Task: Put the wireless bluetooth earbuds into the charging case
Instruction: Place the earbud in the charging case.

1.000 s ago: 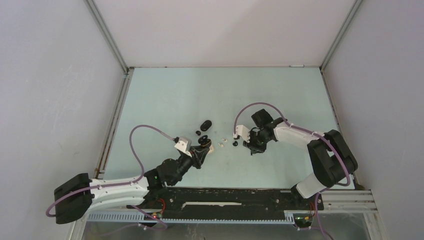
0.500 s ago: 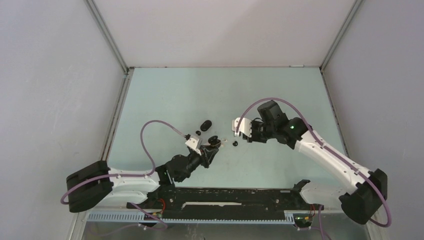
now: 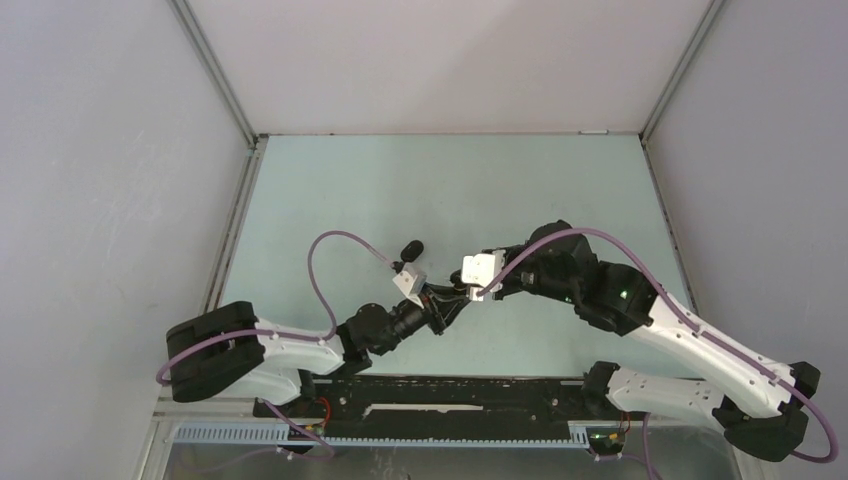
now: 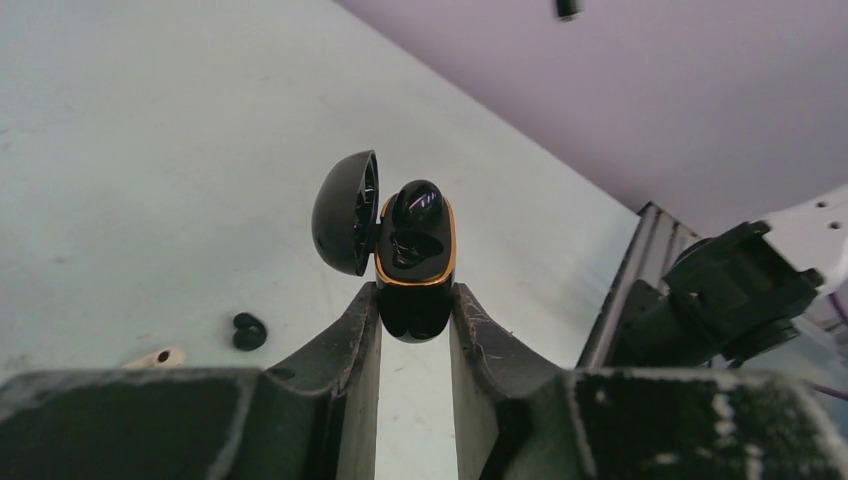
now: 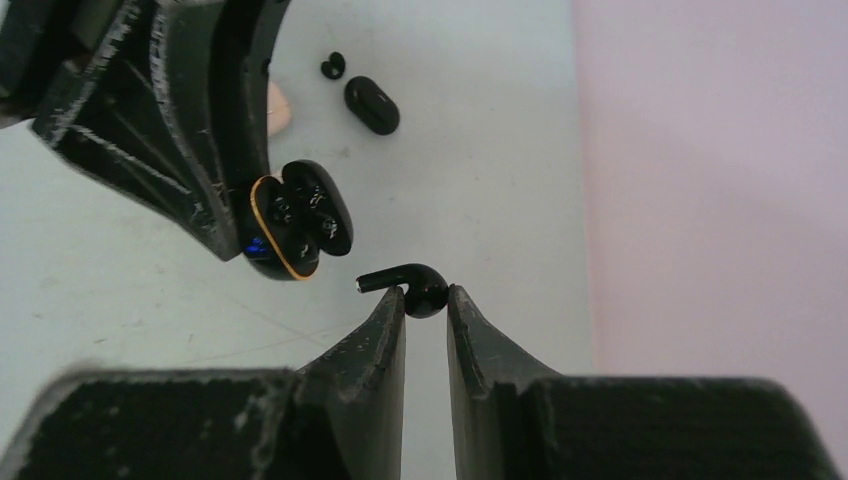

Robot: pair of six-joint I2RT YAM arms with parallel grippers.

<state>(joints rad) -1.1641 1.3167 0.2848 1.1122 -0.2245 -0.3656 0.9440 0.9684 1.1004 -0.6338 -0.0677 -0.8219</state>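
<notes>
My left gripper (image 4: 415,300) is shut on the base of a black charging case (image 4: 415,250) with a gold rim. It holds the case above the table with the lid swung open to the left. A rounded black bud (image 4: 417,203) appears seated in the case. My right gripper (image 5: 426,300) is shut on a black stemmed earbud (image 5: 412,284), its stem pointing left toward the case (image 5: 298,228), a short gap away. In the top view the left gripper (image 3: 448,303) and the right gripper (image 3: 466,290) meet at mid-table.
A closed black case (image 5: 372,105) lies on the table beyond, also in the top view (image 3: 410,246). A loose black earbud (image 4: 248,332) and a whitish earbud (image 4: 160,356) lie on the table to the left. The right arm (image 4: 740,290) is close on the right.
The right gripper has lifted off the table and moved left. The left gripper has carried the open case to the right. The two now face each other at mid-table.
</notes>
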